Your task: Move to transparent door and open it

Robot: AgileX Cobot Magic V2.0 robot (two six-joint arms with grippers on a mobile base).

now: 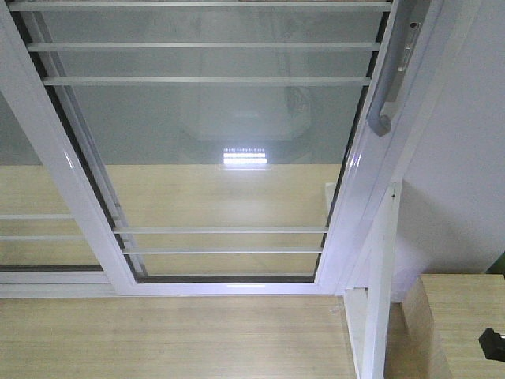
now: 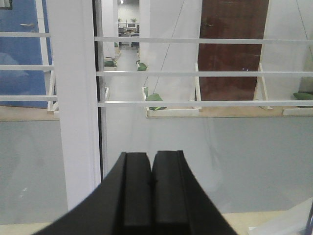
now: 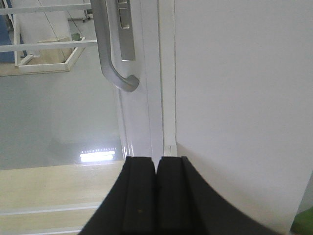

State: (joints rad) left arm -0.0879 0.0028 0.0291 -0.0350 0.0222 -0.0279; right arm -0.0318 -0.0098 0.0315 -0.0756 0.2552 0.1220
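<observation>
The transparent door [image 1: 364, 189] is a glass panel in a white frame and fills the front view. Its curved grey pull handle [image 1: 385, 91] sits on the right stile, top right. In the right wrist view the handle [image 3: 105, 54] and lock slot [image 3: 126, 29] are above and left of my right gripper [image 3: 157, 161], which is shut and empty, apart from the door stile [image 3: 142, 112]. My left gripper [image 2: 151, 161] is shut and empty. It faces the glass beside a white upright frame post [image 2: 76, 122]. White horizontal bars [image 2: 195, 73] cross the glass.
A white wall [image 3: 234, 98] stands right of the door frame. A white post [image 1: 379, 300] and a light wooden cabinet top [image 1: 458, 324] with a black part [image 1: 493, 343] are at the lower right. Wooden floor [image 1: 158, 339] lies before the door track.
</observation>
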